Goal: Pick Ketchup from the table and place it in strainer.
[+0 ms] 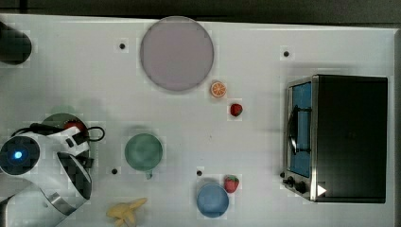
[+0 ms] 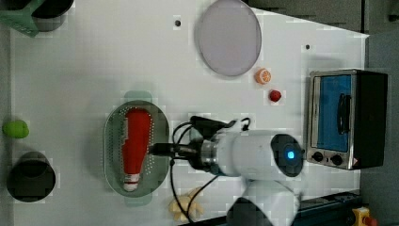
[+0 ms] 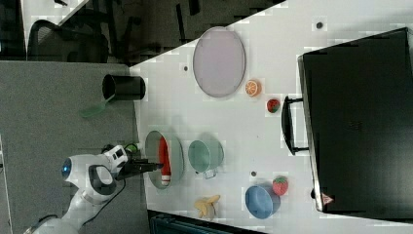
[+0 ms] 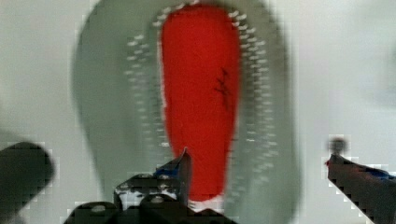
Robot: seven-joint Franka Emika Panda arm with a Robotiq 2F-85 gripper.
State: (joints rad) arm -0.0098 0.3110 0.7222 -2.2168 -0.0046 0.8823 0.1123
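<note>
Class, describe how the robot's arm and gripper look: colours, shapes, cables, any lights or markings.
The arm is glossy white with rounded segments and dark joint sections. A round dark cap carries a glowing blue light. Loose black cables loop around the wrist. The gripper is black, with slim dark fingers.

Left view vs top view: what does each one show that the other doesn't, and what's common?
Left view alone: the ketchup bottle lying full length in the oval green strainer, cap toward the left view's bottom, with the open hand beside it, plus a green fruit and a black cup.

Top view alone: the round green bowl, the blue bowl and the strawberry beside it.

Both: purple plate, orange slice, another strawberry, toaster oven, banana.
</note>
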